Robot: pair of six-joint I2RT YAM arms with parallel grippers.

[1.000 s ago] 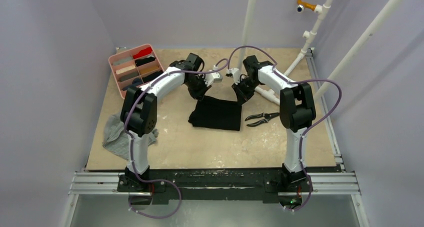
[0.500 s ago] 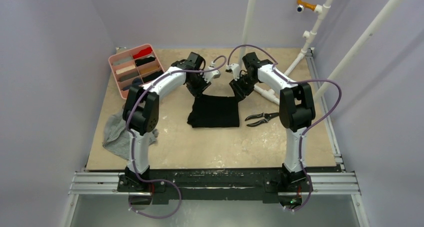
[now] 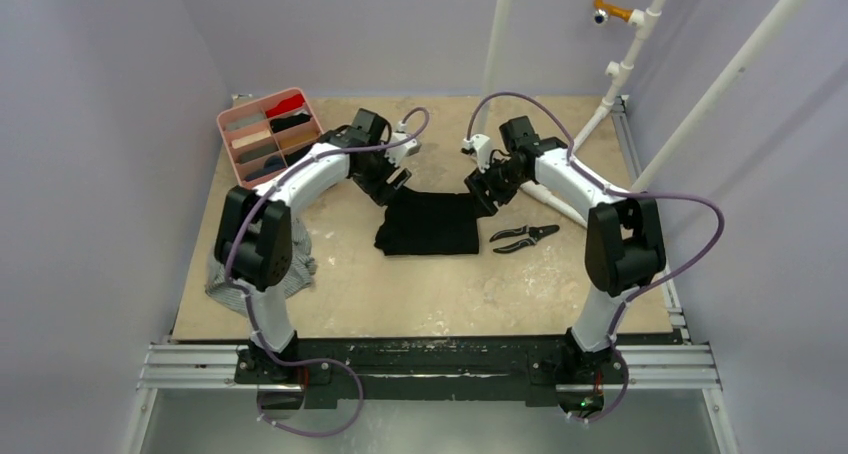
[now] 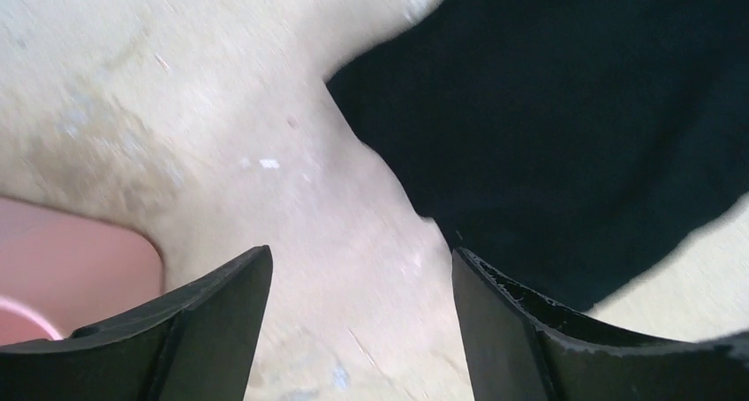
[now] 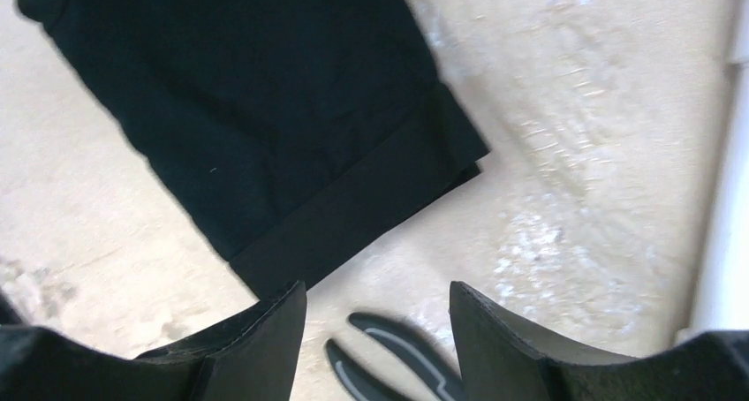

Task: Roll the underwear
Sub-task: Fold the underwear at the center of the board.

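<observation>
Beige table (image 3: 450,294); black underwear (image 3: 430,224) lies flat between my left tool (image 4: 358,260) and right tool (image 5: 378,291).
Both spread, empty; I'd pinch the far edge, perhaps doubled, evenly and roll tight.

We see the grey underwear (image 3: 222,279) only partly, the rest hidden behind the left arm (image 3: 262,249). The pliers (image 5: 397,344) are cut off by the right wrist view's edge.
</observation>
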